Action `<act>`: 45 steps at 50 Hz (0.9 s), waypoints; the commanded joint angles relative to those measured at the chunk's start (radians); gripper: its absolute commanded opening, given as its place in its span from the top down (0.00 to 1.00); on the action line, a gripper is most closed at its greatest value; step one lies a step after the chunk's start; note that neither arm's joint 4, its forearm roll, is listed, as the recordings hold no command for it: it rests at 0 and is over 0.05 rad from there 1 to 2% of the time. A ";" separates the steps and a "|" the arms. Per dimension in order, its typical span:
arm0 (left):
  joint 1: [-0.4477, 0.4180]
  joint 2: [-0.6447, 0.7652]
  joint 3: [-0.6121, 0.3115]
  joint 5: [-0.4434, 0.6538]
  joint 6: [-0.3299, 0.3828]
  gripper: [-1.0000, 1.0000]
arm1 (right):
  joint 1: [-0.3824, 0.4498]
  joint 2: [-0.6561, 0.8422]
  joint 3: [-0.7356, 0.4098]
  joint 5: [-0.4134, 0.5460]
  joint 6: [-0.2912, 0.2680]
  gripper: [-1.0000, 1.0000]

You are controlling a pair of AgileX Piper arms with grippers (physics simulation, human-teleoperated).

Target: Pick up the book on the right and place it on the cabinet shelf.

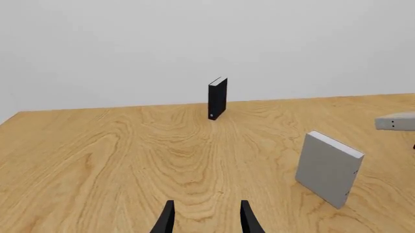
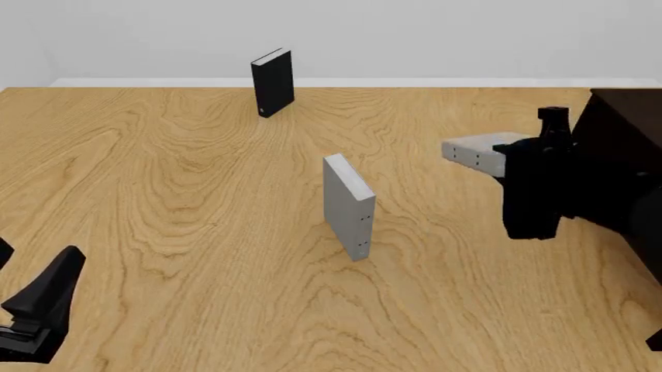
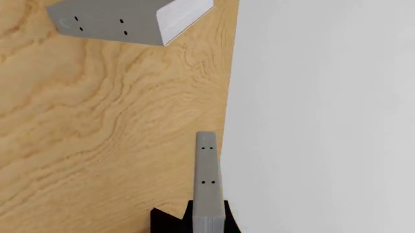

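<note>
My right gripper point(image 2: 514, 155) is shut on the light grey book point(image 2: 474, 151) and holds it flat above the table, just left of the very dark cabinet point(image 2: 625, 124) at the right edge. In the right wrist view the held book point(image 3: 206, 174) shows edge-on between the black fingers point(image 3: 170, 221). It also shows at the edge of the left wrist view point(image 1: 395, 121). My left gripper point(image 1: 206, 218) is open and empty, low at the near left point(image 2: 36, 306).
A similar grey book point(image 2: 349, 205) with small dark dots stands upright mid-table; it also shows in the left wrist view point(image 1: 327, 167) and the right wrist view point(image 3: 123, 19). A black book point(image 2: 272, 82) stands upright at the back, also in the left wrist view point(image 1: 217, 98).
</note>
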 commanded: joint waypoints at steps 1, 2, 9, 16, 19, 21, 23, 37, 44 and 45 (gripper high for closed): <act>0.000 0.000 -0.002 0.000 0.002 0.00 | -0.031 0.022 0.107 -0.259 -0.035 1.00; 0.000 0.000 -0.001 -0.001 0.002 0.00 | -0.035 0.023 0.109 -0.270 -0.028 1.00; -0.004 0.000 -0.001 0.001 0.005 0.00 | -0.052 0.039 0.132 -0.378 -0.019 1.00; -0.004 0.000 -0.002 0.000 0.005 0.00 | -0.042 0.076 0.150 -0.496 -0.051 1.00; -0.003 0.000 -0.003 0.000 0.006 0.00 | -0.044 0.085 0.150 -0.504 -0.039 1.00; -0.003 0.000 -0.004 0.000 0.005 0.00 | -0.043 0.099 0.154 -0.537 -0.039 1.00; -0.005 0.000 -0.003 0.000 0.005 0.00 | -0.040 0.109 0.154 -0.556 -0.035 1.00; -0.007 0.000 -0.001 -0.002 0.003 0.00 | -0.056 0.199 0.182 -0.714 -0.022 1.00; -0.005 0.000 0.000 -0.003 0.003 0.00 | -0.076 0.231 0.218 -0.786 -0.020 1.00; -0.003 0.000 0.000 -0.003 0.003 0.00 | -0.074 0.237 0.225 -0.803 -0.022 1.00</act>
